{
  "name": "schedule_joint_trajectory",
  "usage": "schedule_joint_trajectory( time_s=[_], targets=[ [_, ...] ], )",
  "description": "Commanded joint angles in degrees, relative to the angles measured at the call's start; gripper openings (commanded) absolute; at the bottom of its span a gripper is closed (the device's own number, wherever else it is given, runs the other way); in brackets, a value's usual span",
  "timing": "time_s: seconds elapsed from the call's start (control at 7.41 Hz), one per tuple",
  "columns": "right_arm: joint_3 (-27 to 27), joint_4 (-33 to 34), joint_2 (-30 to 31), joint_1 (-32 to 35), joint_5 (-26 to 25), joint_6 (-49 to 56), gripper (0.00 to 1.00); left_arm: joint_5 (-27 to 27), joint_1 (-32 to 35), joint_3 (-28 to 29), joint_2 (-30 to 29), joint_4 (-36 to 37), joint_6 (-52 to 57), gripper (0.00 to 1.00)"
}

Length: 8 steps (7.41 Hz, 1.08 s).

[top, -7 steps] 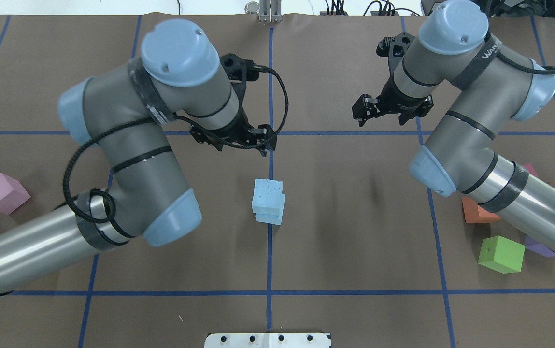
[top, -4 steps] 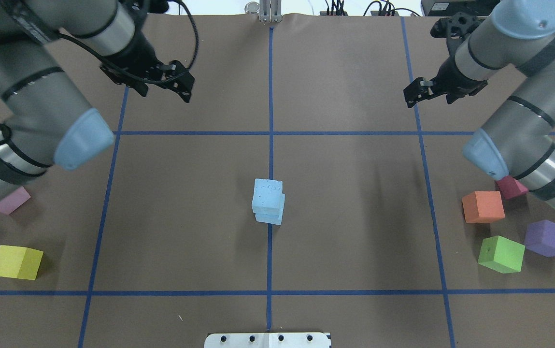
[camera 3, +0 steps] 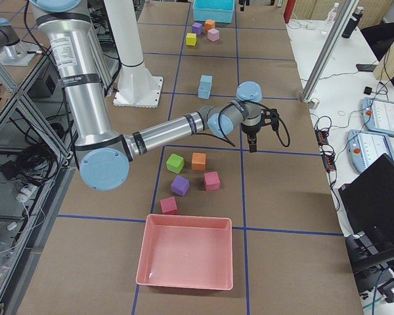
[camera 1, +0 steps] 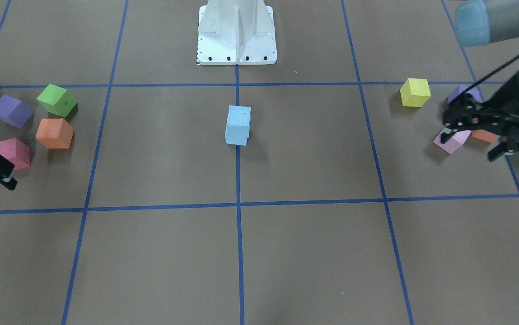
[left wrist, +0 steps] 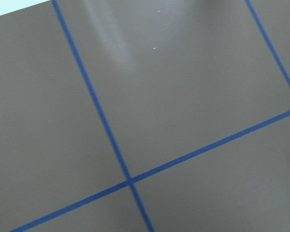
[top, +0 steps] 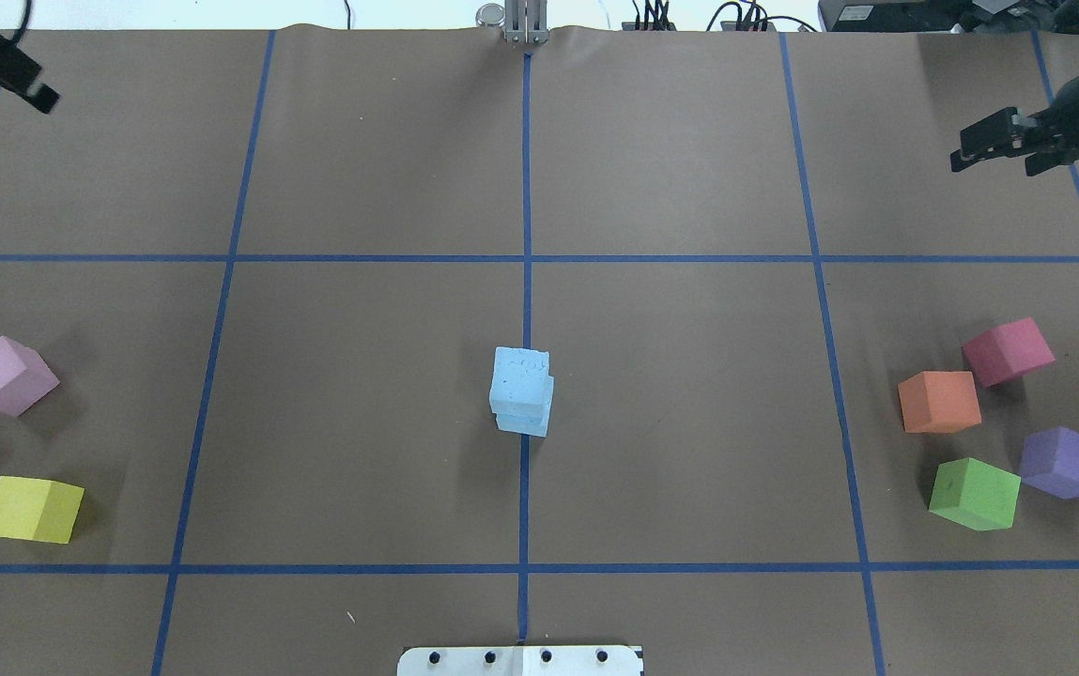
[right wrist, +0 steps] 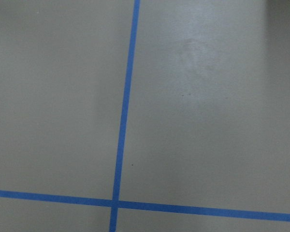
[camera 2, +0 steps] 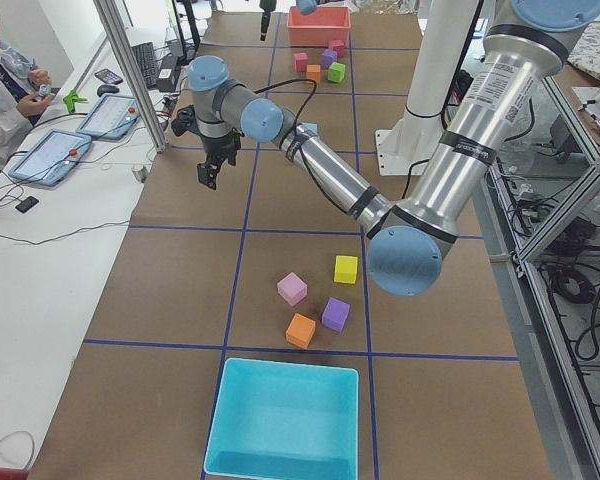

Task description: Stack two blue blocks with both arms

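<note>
The stacking looks done: the 2 blue blocks [top: 521,391] sit 1 on the other on the centre line of the surface [top: 689,451]. The top block is slightly offset but lies flat, and the stack touches nothing else. I am in the retreat step. My left gripper [camera 1: 469,145] is out at the far left and my right gripper [top: 997,157] at the far right. Both are spread open, empty, and well apart from the stack. I judge the next move only needs to park the arms without sweeping the side cubes [top: 939,402]. Compared with 0.9 s ago, both grippers have gone from just beyond the stack to the edges, and the stack has not shifted.
</note>
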State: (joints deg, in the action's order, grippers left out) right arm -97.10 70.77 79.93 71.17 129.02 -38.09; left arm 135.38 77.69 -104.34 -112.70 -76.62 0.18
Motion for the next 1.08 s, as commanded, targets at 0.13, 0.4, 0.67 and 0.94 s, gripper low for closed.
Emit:
schedule_joint_trajectory(
  time_s=[0.13,0.4,0.67,0.94],
  targets=[
    [-0.37,0.16,8.99,6.17,1.50,10.05,1.00,0.50,12.55,3.69,11.31,2.44,16.50,0.99],
    [-0.37,1.03,13.31,10.11,2.11,20.10,1.00,-0.11,15.28,7.36,14.69,2.62,24.83,0.99],
    [-5.70,12.40,12.97,13.81,2.55,25.22,1.00,-0.29,19.51,16.67,14.61,1.31,35.90,0.99],
    [-10.55,21.23,13.50,16.27,2.55,30.07,1.00,-0.29,19.61,18.46,14.96,0.24,35.50,0.99]
  ],
)
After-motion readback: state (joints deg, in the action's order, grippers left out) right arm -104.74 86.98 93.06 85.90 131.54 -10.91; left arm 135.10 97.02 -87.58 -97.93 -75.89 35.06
